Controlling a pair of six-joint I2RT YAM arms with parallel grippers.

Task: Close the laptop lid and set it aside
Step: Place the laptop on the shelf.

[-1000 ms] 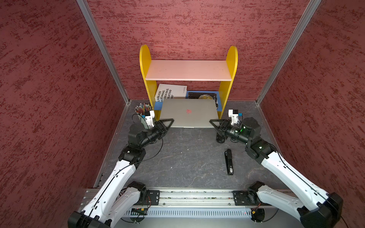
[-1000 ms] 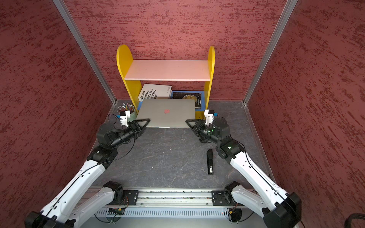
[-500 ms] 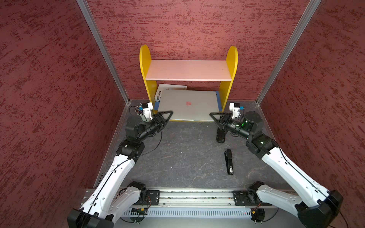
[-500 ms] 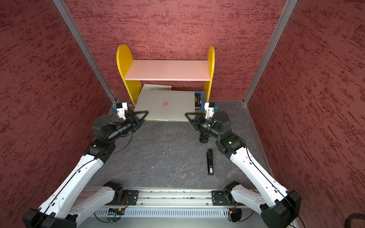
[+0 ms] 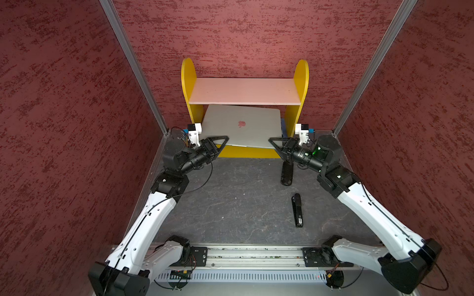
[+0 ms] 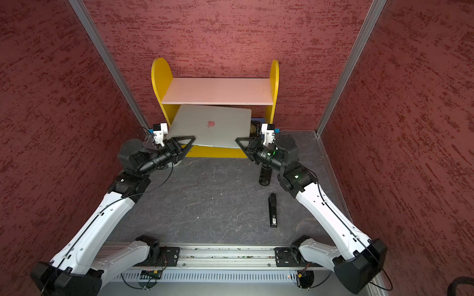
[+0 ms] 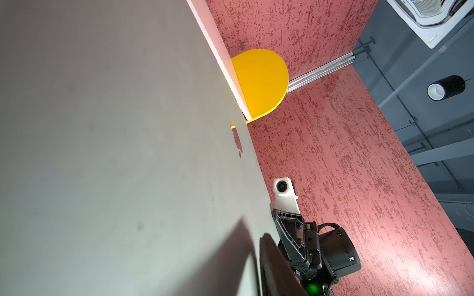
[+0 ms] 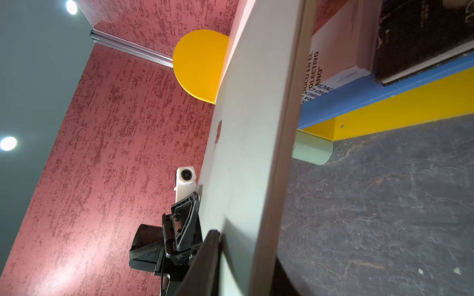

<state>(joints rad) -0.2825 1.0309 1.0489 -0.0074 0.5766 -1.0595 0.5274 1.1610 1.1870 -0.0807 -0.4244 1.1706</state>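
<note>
Over the last second the laptop (image 5: 241, 133) has mostly been raised, in front of the yellow shelf (image 5: 186, 84). Its far edge now appears right at the pink board's front edge, where before it appeared short of it. The laptop lid (image 6: 210, 116) is shut, logo up, so closing looks done and the setting-aside step is in hand.

The left gripper (image 5: 222, 140) is clamped narrowly on the near left corner, and the right gripper (image 5: 275, 143) likewise on the near right corner. Between them the laptop is carried slightly skewed, its near edge above the shelf's front lip. The right wrist view shows books (image 8: 338, 51) lying on the lower shelf beyond it.

The next move, I judge, calls for both arms to lift further, advance evenly over the pink board and lower together. They should let go only once the laptop rests flat, minding the clearance over the board's front edge.
</note>
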